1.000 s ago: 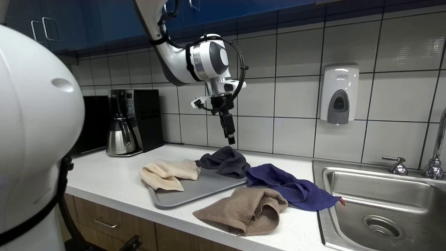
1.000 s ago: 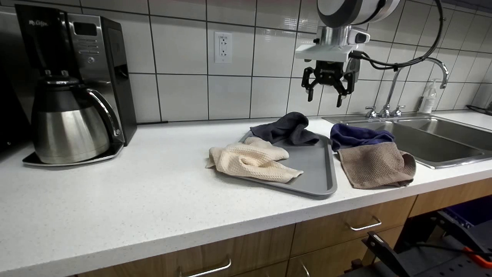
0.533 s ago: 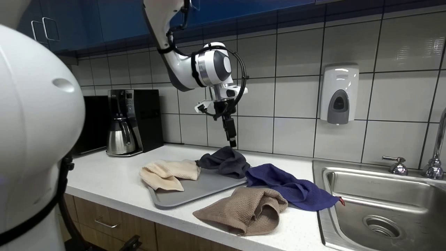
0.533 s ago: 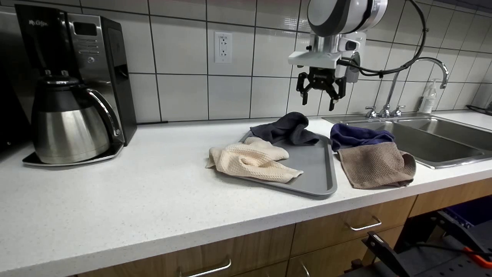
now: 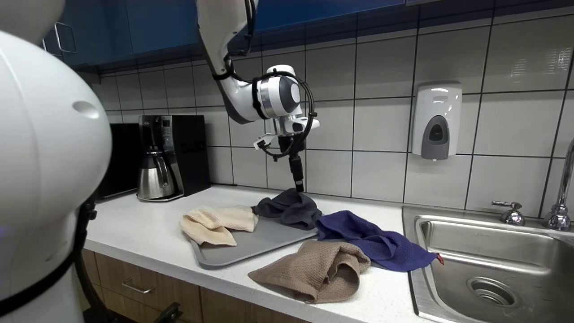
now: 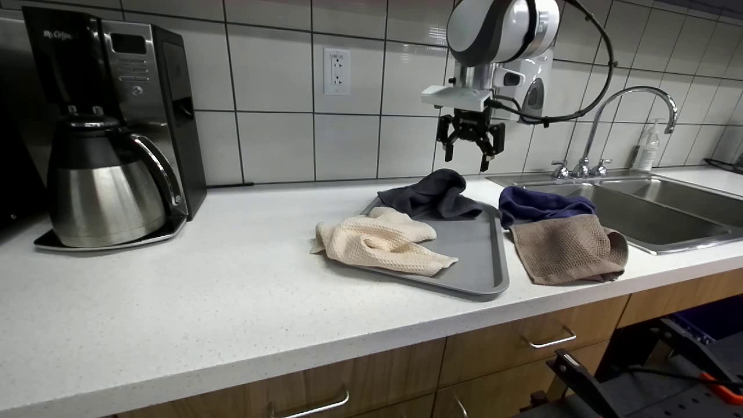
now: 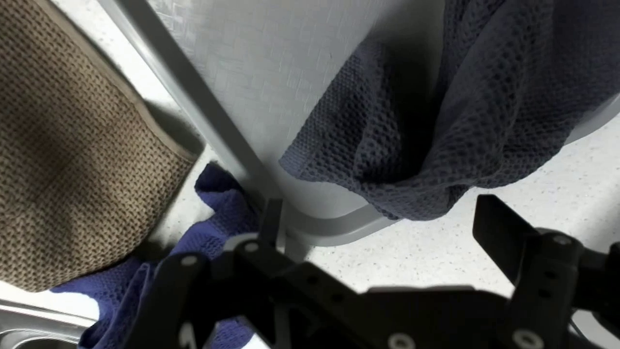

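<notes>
One gripper, jaws wide and empty, hangs near the back edge of the bench. Nearest: dark grey cloth, same edge, overhanging the tray. Off-centre descent could jam a finger on tray or blue cloth; both show behind it, wrist view.

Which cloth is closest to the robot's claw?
The dark grey cloth on the tray: the open gripper hangs nearest it; the cream cloth, blue cloth and brown cloth lie farther off.

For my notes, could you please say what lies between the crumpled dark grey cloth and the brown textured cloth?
The wrist view shows part of the grey rectangular tray, its rim, then white countertop.
</notes>
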`<move>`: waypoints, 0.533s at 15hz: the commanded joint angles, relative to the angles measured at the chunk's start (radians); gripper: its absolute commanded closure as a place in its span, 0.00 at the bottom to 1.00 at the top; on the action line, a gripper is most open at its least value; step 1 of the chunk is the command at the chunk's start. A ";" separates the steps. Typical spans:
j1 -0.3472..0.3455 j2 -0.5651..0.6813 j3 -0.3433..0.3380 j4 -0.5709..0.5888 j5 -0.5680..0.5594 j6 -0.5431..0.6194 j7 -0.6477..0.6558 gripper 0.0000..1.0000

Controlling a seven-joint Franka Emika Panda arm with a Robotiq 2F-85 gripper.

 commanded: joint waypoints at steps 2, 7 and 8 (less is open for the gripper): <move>0.037 0.070 -0.017 0.076 0.021 -0.033 0.062 0.00; 0.053 0.130 -0.026 0.120 0.026 -0.038 0.086 0.00; 0.053 0.142 -0.027 0.129 0.029 -0.039 0.087 0.00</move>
